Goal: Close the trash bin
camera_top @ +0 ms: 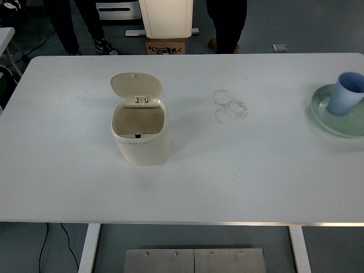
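A small cream trash bin [141, 136] stands on the white table [227, 182], left of centre. Its lid [136, 85] is swung up and back on the far hinge, so the brownish inside of the bin shows. A small black latch sits at the near rim. Neither of my hands appears anywhere in the head view.
A pale green plate [335, 114] with a light blue cup [346, 94] on it sits at the right edge. Faint ring marks [228, 106] stain the table centre. People's legs [227, 25] and a cardboard box [165, 46] stand beyond the far edge.
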`<act>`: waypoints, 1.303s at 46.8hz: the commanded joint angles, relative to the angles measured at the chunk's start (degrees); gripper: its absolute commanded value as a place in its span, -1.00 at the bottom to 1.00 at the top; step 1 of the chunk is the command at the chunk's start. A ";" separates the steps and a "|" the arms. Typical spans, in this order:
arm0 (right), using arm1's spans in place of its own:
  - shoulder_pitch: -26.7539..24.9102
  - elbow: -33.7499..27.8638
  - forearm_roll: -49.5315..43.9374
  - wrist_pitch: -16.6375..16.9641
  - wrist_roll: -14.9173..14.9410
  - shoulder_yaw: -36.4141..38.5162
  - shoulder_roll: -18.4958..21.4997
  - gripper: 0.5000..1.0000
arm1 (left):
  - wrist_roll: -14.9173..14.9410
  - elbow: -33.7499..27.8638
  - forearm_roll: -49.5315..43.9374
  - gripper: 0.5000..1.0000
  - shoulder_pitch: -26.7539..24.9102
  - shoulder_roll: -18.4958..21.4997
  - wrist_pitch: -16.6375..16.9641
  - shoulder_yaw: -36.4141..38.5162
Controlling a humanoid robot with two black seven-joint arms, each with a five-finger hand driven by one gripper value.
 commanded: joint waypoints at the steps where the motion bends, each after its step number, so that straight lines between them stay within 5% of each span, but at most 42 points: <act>1: -0.09 0.00 0.00 0.00 0.07 0.00 0.00 0.97 | 0.08 0.01 2.18 1.00 -0.13 0.29 0.00 1.43; 61: 0.00 0.00 0.00 0.00 -0.02 0.00 0.00 0.97 | 2.37 -0.08 14.22 1.00 -1.71 -2.43 -2.90 29.20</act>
